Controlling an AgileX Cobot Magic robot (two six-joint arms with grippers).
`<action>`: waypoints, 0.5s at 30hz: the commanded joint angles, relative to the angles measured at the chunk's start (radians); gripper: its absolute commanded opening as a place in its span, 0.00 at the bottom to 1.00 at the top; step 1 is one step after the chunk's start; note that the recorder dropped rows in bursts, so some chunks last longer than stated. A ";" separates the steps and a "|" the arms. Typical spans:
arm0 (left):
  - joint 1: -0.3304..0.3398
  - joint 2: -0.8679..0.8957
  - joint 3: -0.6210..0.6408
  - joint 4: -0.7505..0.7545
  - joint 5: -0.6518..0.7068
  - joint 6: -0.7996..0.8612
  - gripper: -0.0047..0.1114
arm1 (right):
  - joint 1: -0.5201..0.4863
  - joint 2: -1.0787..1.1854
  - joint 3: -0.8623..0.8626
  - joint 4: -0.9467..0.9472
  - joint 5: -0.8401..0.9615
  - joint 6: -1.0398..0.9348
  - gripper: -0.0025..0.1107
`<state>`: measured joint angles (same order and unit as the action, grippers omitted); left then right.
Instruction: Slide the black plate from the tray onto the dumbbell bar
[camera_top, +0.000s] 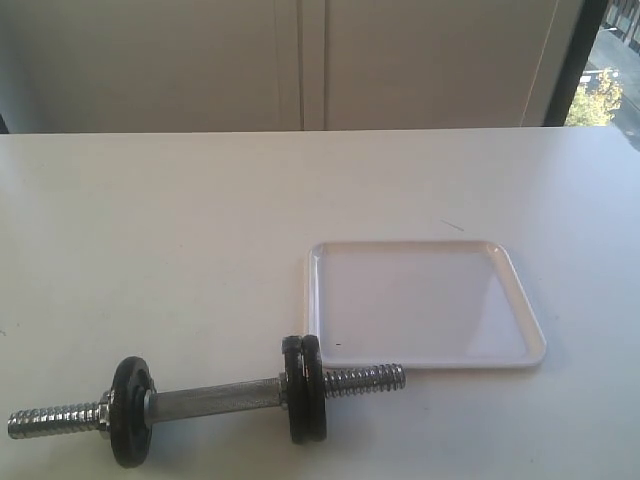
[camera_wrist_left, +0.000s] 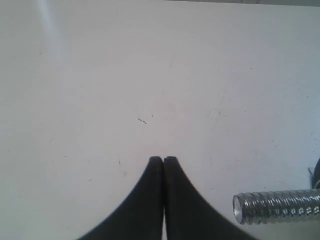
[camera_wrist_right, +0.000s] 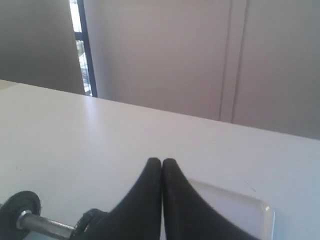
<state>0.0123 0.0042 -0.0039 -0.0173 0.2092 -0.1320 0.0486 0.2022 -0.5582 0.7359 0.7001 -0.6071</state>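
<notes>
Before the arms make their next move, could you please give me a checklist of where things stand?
1. Is the tray free of plates: ok, nothing lies in it.
2. Are plates on the dumbbell bar: ok, two black plates sit together near the tray end and one black plate near the other end.
3. Is the bar settled on the table: ok, it lies flat in front of the tray.
4. Is the left gripper empty: ok, it is shut on nothing.
5. Is the right gripper empty: ok, it is shut on nothing.
6. Are the plates locked against sliding off: cannot tell.
</notes>
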 joint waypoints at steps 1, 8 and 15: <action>0.003 -0.004 0.004 -0.007 -0.006 0.008 0.04 | -0.049 -0.034 0.101 0.000 -0.008 0.002 0.02; 0.003 -0.004 0.004 -0.007 -0.006 0.008 0.04 | -0.049 -0.103 0.316 0.030 -0.033 0.021 0.02; 0.003 -0.004 0.004 -0.007 -0.006 0.008 0.04 | -0.045 -0.202 0.557 0.040 -0.057 0.029 0.02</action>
<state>0.0123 0.0042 -0.0039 -0.0173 0.2073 -0.1260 0.0060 0.0337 -0.0844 0.7605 0.6765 -0.5841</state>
